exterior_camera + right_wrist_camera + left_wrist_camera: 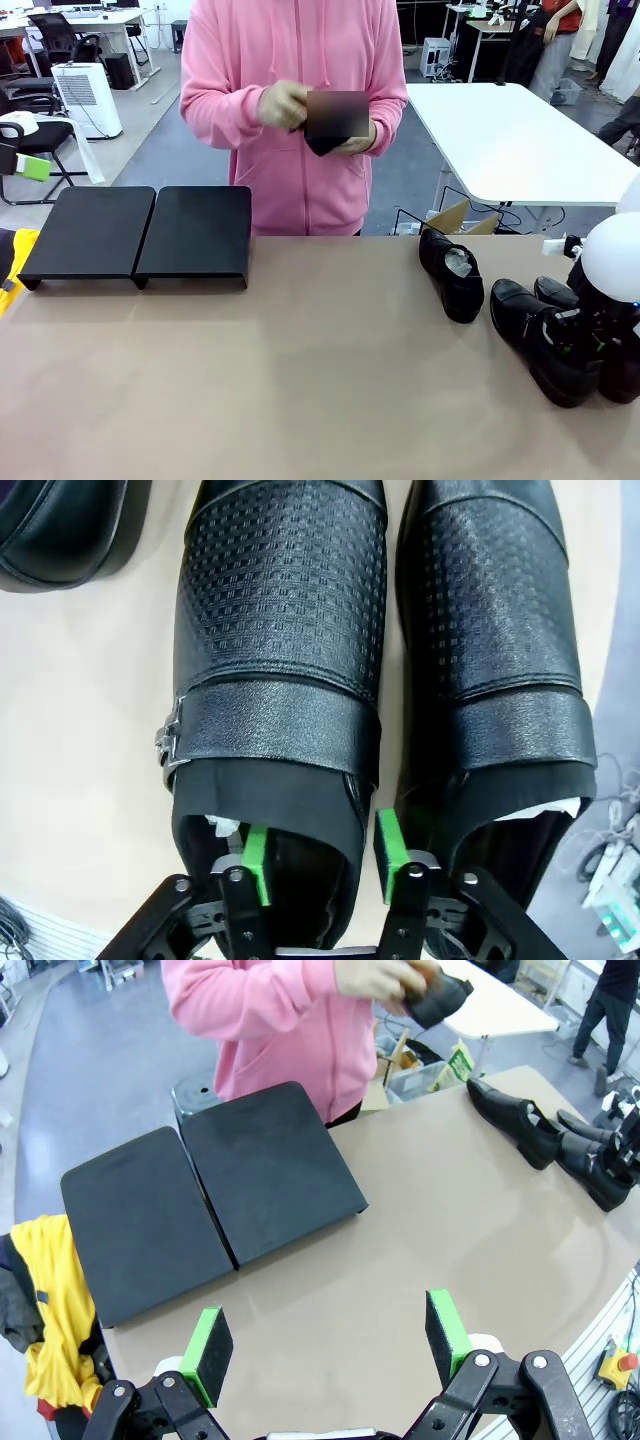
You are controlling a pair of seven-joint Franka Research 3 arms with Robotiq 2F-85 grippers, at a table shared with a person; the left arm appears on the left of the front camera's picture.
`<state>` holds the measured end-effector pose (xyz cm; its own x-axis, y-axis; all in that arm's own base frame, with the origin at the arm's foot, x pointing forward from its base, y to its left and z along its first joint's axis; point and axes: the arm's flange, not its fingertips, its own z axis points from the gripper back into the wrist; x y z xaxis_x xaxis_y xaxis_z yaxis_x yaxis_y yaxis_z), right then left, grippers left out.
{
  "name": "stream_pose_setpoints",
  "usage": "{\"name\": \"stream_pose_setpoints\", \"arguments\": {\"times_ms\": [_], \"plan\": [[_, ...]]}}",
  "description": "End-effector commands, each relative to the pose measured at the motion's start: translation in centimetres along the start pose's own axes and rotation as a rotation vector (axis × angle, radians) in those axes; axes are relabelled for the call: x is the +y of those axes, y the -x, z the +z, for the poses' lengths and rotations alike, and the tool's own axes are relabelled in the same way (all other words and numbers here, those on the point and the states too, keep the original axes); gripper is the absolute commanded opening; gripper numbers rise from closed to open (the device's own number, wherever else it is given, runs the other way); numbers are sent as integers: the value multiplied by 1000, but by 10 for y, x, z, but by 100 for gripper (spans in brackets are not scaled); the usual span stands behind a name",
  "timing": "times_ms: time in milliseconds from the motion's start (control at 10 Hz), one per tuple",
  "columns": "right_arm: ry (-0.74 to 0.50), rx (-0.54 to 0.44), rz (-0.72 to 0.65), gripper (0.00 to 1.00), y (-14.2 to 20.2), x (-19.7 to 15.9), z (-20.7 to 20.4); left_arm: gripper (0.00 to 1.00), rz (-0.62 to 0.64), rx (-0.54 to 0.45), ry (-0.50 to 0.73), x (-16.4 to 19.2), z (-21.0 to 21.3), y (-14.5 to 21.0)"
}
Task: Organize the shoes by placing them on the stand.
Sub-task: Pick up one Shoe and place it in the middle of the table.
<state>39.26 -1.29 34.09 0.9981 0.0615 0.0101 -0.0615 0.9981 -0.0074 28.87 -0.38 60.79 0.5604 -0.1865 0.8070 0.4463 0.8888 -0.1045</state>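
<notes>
1. Here, nearest, the right end effector (322, 855) stands partly closed astride the side wall of a buckled shoe (280, 630), 1 green pad (255, 865) inside its opening, 1 outside; whether it pinches, I cannot tell.
2. A second shoe (490, 600) lies just beside it.
3. The left end effector (330, 1345) hangs wide open, empty, above the surface (420, 1250).
4. Farther back, a third shoe (452, 272) lies apart.
5. The stand (195, 232) sits at the surface's far left.
6. Beyond, a person's hands (372, 975) hold the fourth shoe (435, 998).
</notes>
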Motion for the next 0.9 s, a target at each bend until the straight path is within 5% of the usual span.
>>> {"name": "stream_pose_setpoints", "arguments": {"times_ms": [0, 200, 800], "plan": [[53, -23, -7, 32, 35, -2, -19, 100, -7, -5, 7, 1, 2, 0], [54, -4, 2, 0, 35, -2, -23, 100, -7, -5, 7, 1, 2, 0], [10, -19, -13, 0, 42, -3, -7, 100, -7, -5, 7, 1, 2, 0]]}}
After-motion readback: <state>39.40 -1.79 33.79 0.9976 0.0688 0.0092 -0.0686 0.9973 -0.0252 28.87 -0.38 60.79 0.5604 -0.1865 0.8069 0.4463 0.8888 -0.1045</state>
